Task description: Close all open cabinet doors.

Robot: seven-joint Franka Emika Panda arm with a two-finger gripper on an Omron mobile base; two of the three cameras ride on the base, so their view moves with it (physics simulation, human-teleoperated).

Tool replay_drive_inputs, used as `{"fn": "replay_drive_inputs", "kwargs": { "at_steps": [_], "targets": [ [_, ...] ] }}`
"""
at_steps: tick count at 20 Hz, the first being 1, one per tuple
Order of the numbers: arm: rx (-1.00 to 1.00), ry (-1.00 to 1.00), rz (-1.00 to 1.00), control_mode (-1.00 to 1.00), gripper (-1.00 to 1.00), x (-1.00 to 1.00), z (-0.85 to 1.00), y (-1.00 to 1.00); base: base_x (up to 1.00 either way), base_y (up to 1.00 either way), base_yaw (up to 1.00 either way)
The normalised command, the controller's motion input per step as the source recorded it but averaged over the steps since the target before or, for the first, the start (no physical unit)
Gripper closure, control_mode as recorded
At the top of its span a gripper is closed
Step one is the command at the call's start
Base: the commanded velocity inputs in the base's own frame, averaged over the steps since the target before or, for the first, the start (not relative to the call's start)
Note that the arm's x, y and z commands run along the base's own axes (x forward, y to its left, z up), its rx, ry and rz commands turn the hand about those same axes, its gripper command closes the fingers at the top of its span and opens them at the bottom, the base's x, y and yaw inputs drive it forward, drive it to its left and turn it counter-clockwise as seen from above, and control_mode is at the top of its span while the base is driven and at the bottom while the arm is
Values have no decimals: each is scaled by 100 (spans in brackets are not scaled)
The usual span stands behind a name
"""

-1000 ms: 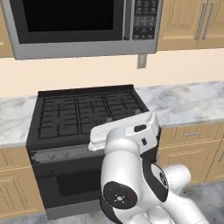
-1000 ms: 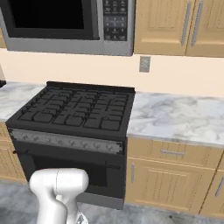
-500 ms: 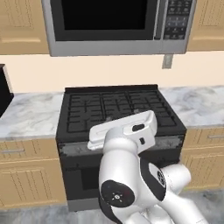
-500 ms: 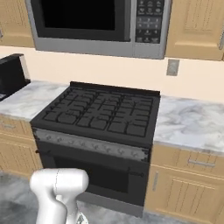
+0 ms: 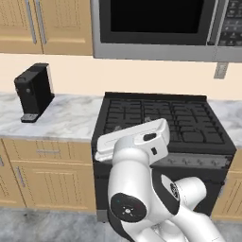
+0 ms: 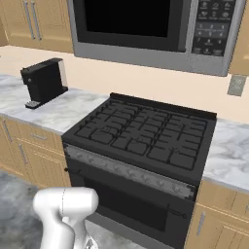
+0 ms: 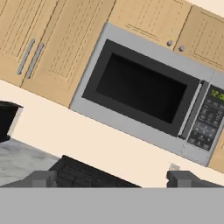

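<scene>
- The cabinet doors (image 5: 45, 26) sit up at about 10 o'clock in the left base view, two tall tan panels side by side with their grey bar handles (image 5: 35, 21) meeting in the middle; both look flush and shut.
- Same pair shows in the hand view at 10 o'clock, tilted because the camera is rolled.
- Just right of them hangs the microwave (image 5: 165, 28), dark window, keypad on its right edge.
- Two smaller doors (image 7: 175, 22) with round knobs sit above the microwave in the hand view; they seem shut, though the angle is awkward.
- Below the microwave is the black gas stove (image 6: 141, 133).
- A black coffee machine (image 5: 33, 92) stands on the marble countertop (image 5: 66, 120), at 9 o'clock from the stove.
- The end effector (image 7: 111, 178) has its fingertips (image 7: 43, 178) spread wide, nothing between them.
</scene>
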Motion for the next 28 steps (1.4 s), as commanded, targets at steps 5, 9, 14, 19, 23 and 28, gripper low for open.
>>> {"fn": "replay_drive_inputs", "kwargs": {
  "at_steps": [5,9,14,19,23,28],
  "targets": [
    [0,0,0,100,-100,0,0,0,71,88,15],
    [0,0,0,100,-100,0,0,0,95,87,2],
    [0,0,0,100,-100,0,0,0,92,90,-9],
    [0,0,0,100,-100,0,0,0,14,100,0],
    [0,0,0,100,-100,0,0,0,3,100,0],
    [0,0,0,100,-100,0,0,0,-25,45,0]
  ]
}}
